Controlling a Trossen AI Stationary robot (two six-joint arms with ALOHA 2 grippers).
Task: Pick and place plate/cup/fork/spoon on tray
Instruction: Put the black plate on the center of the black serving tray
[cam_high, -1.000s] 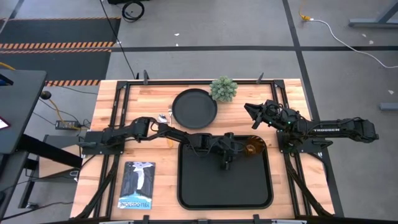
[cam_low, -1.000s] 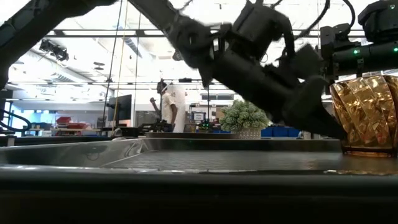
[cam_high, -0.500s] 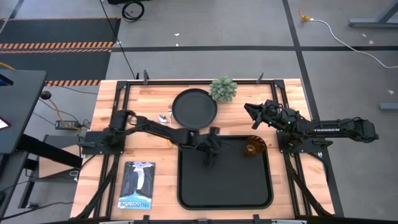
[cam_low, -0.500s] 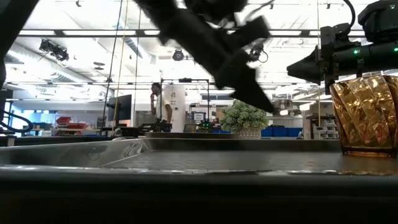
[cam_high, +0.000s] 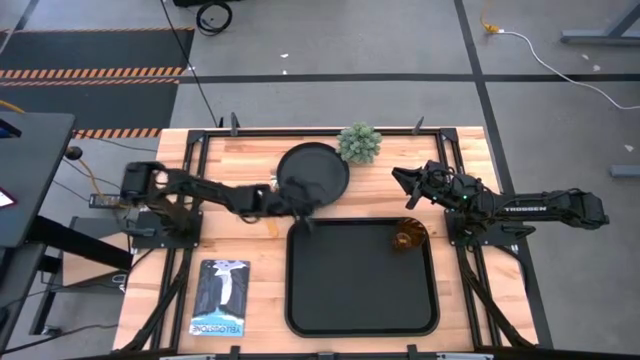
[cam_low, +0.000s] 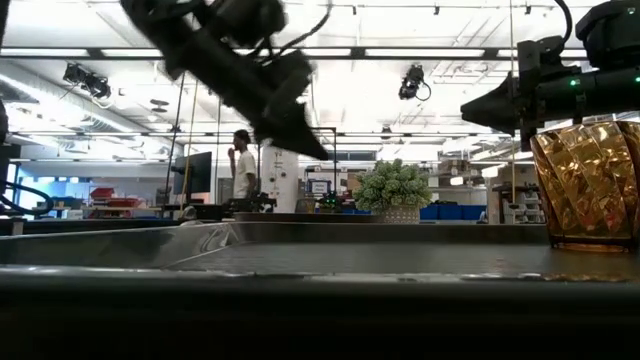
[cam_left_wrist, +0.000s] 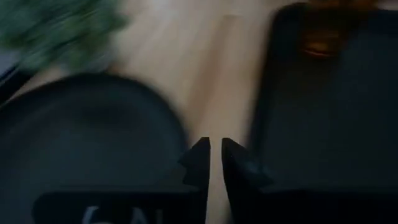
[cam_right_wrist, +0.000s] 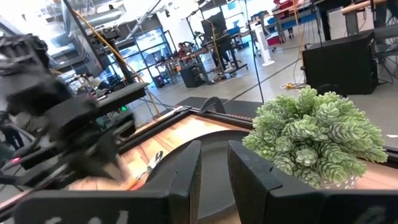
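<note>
Amber-orange translucent glass cup (cam_high: 406, 240) stands upright inside the large black rectangular tray (cam_high: 330, 310), at its far right corner, well to the right of the left gripper (cam_high: 304, 209) and just in front of the right gripper (cam_high: 404, 186). The left arm reaches out long and low from its base at the table's left side, its gripper hanging over the near edge of the round matte black plate (cam_high: 318, 166), close to the tray's far left corner; the wrist view shows its two dark fingers (cam_left_wrist: 200, 163) drawn nearly together with only a thin gap and nothing between them. The right arm lies stretched across from the table's right side, its gripper raised above the wood with its fingers (cam_right_wrist: 249, 180) a small way apart and empty, aimed toward a small green potted plant (cam_high: 359, 143) standing beside the plate. Small orange-handled cutlery (cam_high: 266, 189) lies on the light wooden tabletop (cam_high: 200, 160) left of the plate, too small to sort. A book (cam_high: 219, 297) rests left of the tray. Beyond the table, a person (cam_low: 240, 172) stands in a bright workshop.
</note>
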